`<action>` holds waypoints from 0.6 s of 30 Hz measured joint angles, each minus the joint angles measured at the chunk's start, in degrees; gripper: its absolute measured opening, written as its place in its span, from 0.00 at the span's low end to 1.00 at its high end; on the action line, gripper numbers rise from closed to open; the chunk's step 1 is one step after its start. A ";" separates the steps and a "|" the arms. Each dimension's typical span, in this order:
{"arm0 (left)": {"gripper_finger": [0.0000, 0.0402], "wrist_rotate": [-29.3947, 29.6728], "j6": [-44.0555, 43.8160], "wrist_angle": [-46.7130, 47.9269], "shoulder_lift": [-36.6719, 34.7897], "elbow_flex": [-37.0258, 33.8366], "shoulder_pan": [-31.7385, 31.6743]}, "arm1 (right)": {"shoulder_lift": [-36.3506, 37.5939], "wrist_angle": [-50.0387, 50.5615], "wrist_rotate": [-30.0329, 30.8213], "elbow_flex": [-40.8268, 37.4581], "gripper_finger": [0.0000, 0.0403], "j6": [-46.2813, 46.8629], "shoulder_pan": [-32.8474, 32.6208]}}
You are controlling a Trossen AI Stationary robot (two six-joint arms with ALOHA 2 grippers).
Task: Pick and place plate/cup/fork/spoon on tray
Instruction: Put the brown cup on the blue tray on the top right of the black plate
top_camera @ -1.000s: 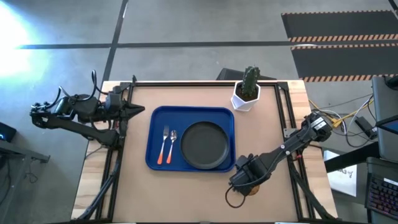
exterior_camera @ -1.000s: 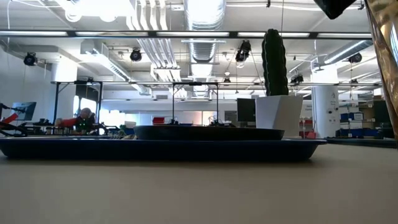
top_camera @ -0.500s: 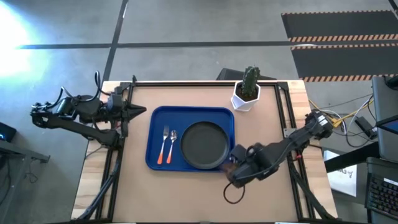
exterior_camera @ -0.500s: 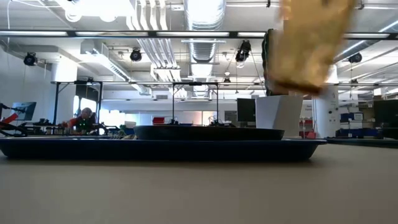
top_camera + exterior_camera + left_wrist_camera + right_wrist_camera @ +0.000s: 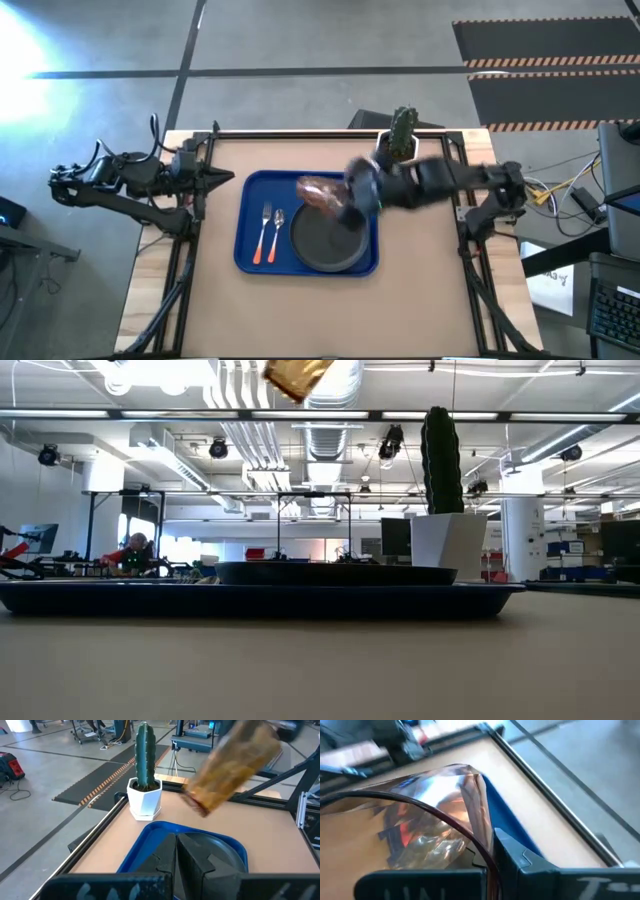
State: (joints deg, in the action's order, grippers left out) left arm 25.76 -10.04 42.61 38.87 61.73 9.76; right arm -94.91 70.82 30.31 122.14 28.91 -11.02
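The amber cup (image 5: 320, 192) hangs tilted in the air over the far part of the blue tray (image 5: 252, 195), with my right gripper (image 5: 347, 196) shut on it. In the low view the cup (image 5: 295, 374) shows high above the table. The black plate (image 5: 328, 236) lies on the tray's right half. The fork (image 5: 265, 232) and the spoon (image 5: 278, 230) lie side by side on its left half, orange handles toward the near edge. My left gripper (image 5: 224, 178) waits shut at the table's left edge, holding nothing. My right gripper has the cup's wall at the rim (image 5: 485, 847) between its two fingers, one finger (image 5: 522, 862) outside and the other apparently inside. The fingers reach in from the table's right, roughly level. The cup (image 5: 232, 765) is lifted clear and tipped, its bottom pointing left and down.
A white pot with a green cactus (image 5: 398, 145) stands at the far edge, just beyond the right arm. Bare tabletop lies to the right of the tray and in front of it (image 5: 420, 290). Black rails frame the table's far and side edges.
My right gripper has taken the cup off the table near the tray's near right corner. It has carried it up, toward the far edge and to the left, out over the tray. The cup is now lifted clear and tipped on its side.
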 joint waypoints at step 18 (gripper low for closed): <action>0.00 0.00 0.00 1.72 -3.40 0.00 0.02 | -0.90 11.50 -17.12 -1.64 0.02 -6.66 26.09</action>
State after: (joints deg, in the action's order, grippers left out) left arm 25.76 -10.04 44.33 35.47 61.73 9.78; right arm -95.81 82.32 13.19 120.50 22.26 15.07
